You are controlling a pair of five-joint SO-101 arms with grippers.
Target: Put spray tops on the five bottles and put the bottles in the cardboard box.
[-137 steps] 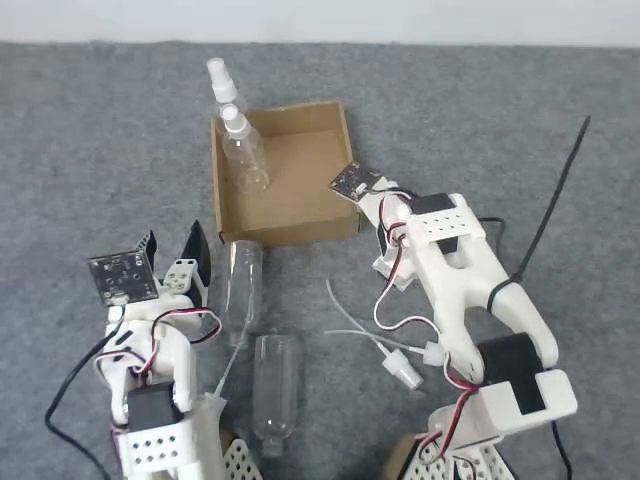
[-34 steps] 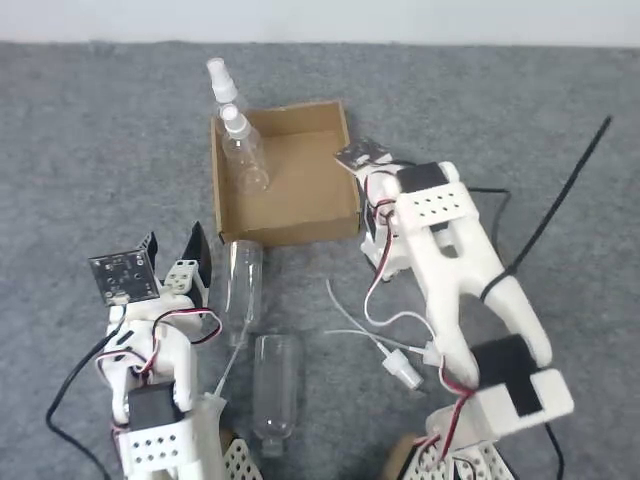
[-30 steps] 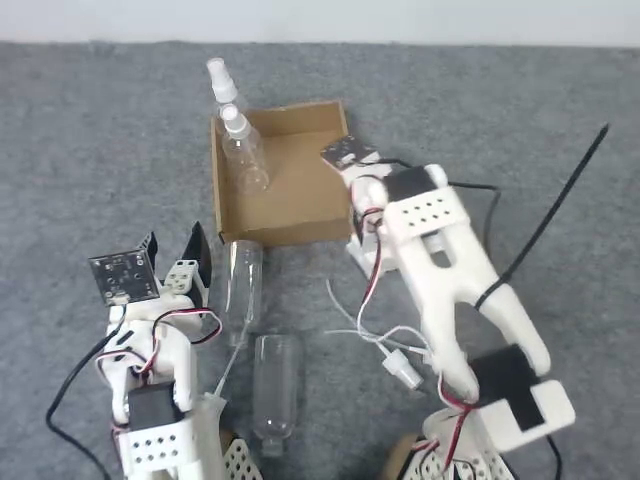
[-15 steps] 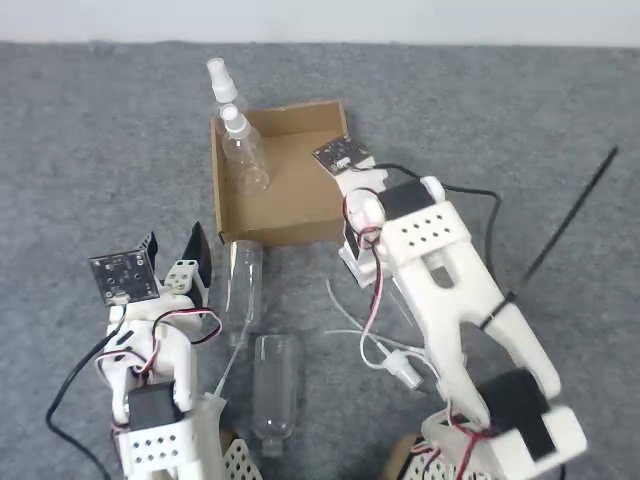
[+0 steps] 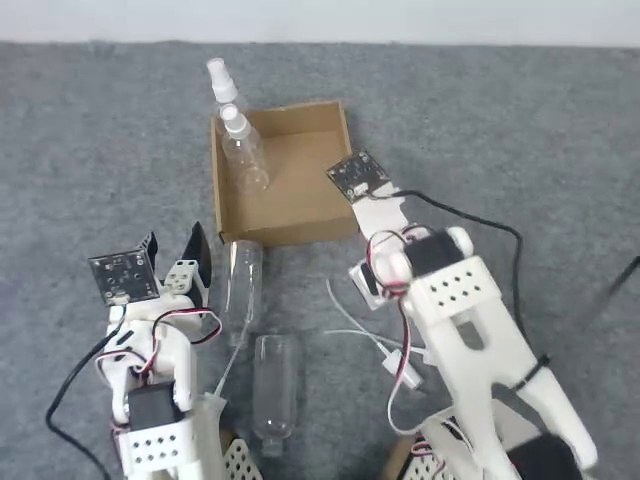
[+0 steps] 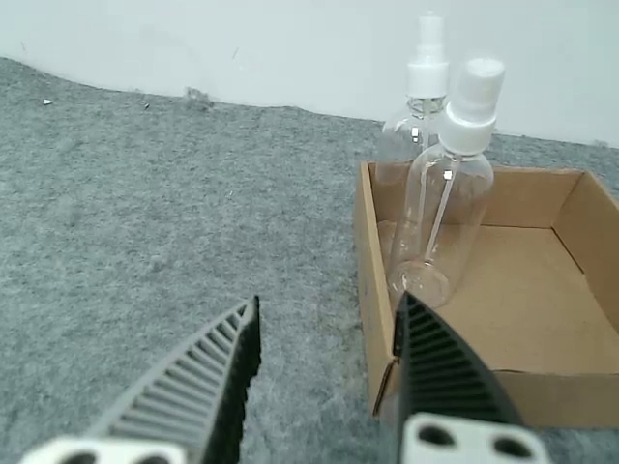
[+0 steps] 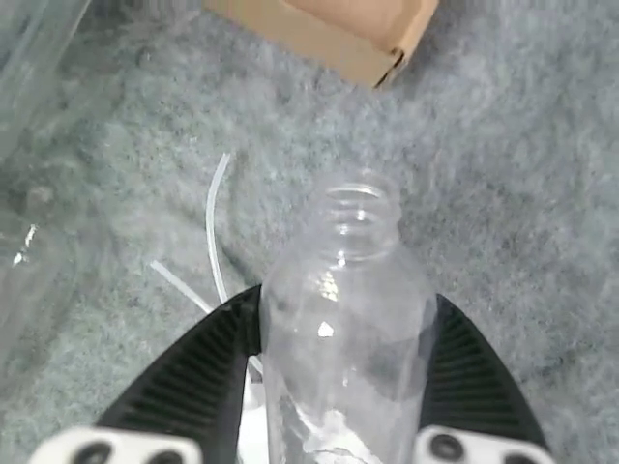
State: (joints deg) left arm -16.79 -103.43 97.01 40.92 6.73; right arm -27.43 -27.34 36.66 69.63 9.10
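So far, the left end effector (image 6: pixel 329 309) stands open and empty. One capped bottle (image 5: pixel 245 150) sits in the cardboard box (image 5: pixel 290 233), and a second capped bottle (image 5: pixel 220 80) is in there too, just behind the first. Two uncapped bottles (image 5: pixel 243 275) (image 5: pixel 276 385) lie loose, and the right end effector (image 7: pixel 343 314) grips a third uncapped bottle (image 7: pixel 350 246).

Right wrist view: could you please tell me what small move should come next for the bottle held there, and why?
Probably the left hand, open, should reach for the loose spray top on the carpet. The right hand is shut on a bottle whose neck is bare, so it needs a top before going into the cardboard box.
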